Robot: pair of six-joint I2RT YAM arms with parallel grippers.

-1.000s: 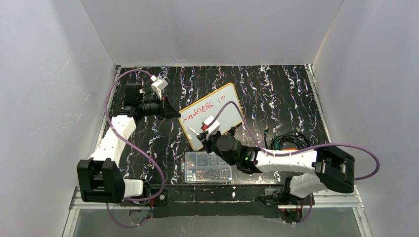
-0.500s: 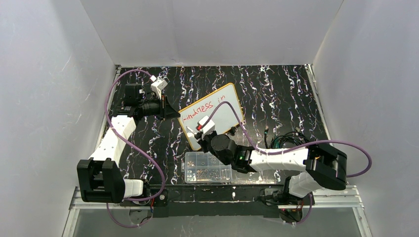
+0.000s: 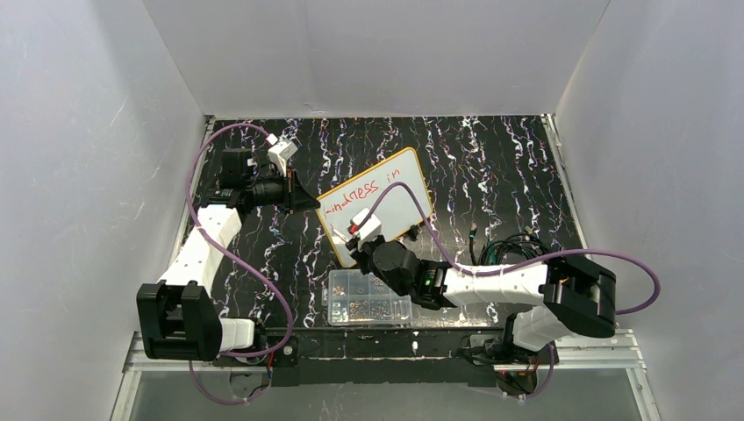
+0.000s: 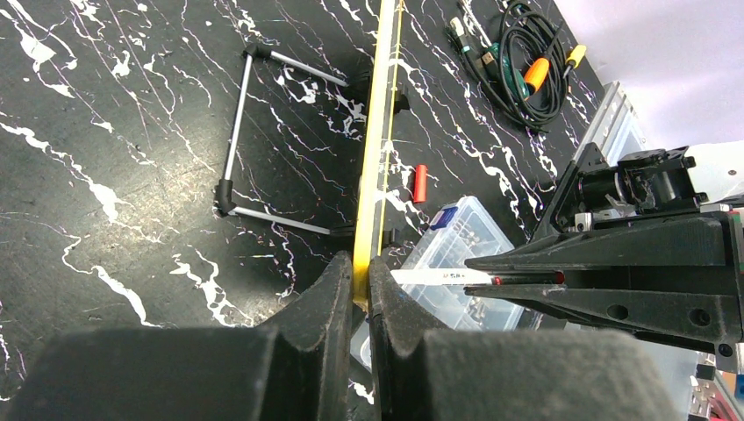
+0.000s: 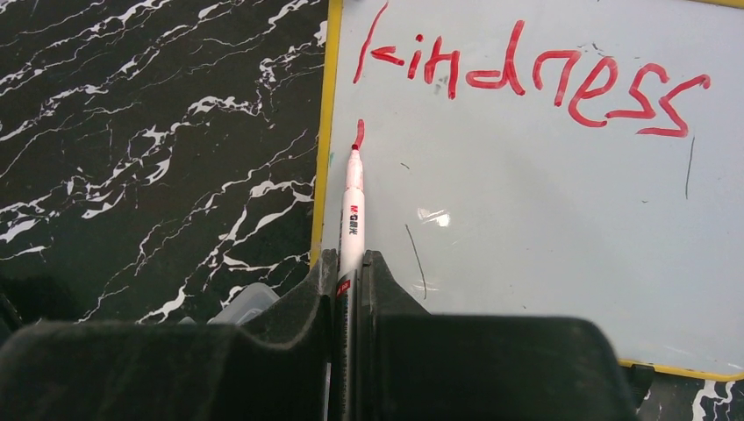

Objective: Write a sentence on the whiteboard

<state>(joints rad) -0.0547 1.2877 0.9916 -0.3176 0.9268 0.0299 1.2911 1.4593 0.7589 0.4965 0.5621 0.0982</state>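
Observation:
The whiteboard stands tilted on the black marbled table, its yellow rim seen edge-on in the left wrist view. My left gripper is shut on that rim at the board's left end. My right gripper is shut on a white marker with a red tip. The tip touches the board near its left edge, at a short red stroke under the sentence's first word "kindness". From above the sentence reads "kindness in", and the right gripper covers the board's lower left.
A clear plastic compartment box lies just in front of the board, under the right arm. A bundle of cables sits at the right. Behind the board is its wire stand, and in front of it a small red cap. White walls enclose the table.
My right gripper has moved the marker only slightly, at the board's left edge below the first line. The left arm and the board have not moved.

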